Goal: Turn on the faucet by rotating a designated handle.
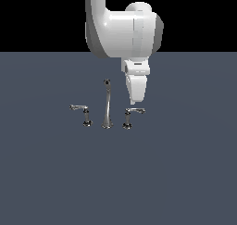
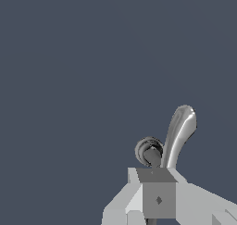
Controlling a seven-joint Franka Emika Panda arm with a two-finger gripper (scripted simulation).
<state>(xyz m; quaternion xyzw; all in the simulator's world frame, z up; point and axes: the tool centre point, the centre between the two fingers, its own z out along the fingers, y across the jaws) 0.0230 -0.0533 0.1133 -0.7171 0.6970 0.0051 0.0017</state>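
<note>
While my white claw (image 1: pixel 134 100) hangs mid-frame, closure unclear, above the short chrome right-hand lever handle (image 1: pixel 134 110), I risk skidding off it.

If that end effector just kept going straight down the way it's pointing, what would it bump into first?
Most likely the lever of the designated handle, which lies right under the end effector tip; depth is uncertain, so it could pass behind onto the floor.

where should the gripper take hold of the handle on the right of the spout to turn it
Best bet: the thin lever near its free end, not the short post. The lever sticks out sideways toward the exterior view's right, so its tip gives the most turning leverage. The gripper hangs just above, so come straight down, probably pushing sideways rather than pinching.
</note>
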